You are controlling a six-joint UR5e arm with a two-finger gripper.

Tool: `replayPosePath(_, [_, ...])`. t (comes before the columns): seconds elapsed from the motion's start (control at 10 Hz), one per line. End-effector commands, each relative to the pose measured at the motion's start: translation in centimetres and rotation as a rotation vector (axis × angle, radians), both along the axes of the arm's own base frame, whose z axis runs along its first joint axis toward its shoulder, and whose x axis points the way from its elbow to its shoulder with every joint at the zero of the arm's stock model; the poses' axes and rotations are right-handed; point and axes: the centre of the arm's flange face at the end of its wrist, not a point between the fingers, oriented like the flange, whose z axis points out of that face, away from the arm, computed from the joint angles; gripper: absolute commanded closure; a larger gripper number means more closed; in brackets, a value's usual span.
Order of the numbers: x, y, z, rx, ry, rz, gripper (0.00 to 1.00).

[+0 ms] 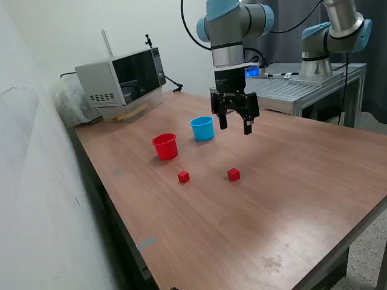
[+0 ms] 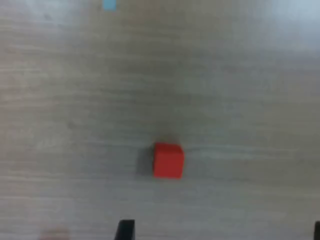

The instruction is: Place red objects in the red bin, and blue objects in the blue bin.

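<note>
Brown wood grain covers the table (image 1: 290, 199), which stands against a white wall with a microwave (image 1: 124, 81) at its far corner. Above this table hangs the gripper (image 1: 234, 125), with its two dark fingers (image 1: 247, 124) spread apart and pointing down, and nothing is between them. I will use the blue cup (image 1: 202, 128) as the landmark. The gripper is in the air just beside the blue cup, toward the exterior view's right, and it does not touch the cup. One red cube (image 1: 233, 174) lies on the table nearer to the camera than the blue cup, below the gripper; the wrist view shows a red cube (image 2: 168, 160) alone on the wood, a little blurred. A second red cube (image 1: 184, 176) lies also in front of the blue cup, more to the exterior view's left. The red cup (image 1: 165, 146) stands upright near the blue cup, on the exterior view's left of it, apart from it.
</note>
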Motion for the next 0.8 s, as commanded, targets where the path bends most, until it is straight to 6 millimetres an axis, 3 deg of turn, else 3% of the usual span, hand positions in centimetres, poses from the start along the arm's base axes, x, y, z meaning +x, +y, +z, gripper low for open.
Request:
replayPosePath(0.0, [-1.7,0.7,-2.2,0.018,0.035,-0.121,0.0])
replayPosePath(0.3, [-2.2,1.1,-7.6,0.038,-0.007,-0.132,0.0])
replayPosePath(0.7, [-2.5,1.1,-10.8,0.062,-0.034,-0.135,0.0])
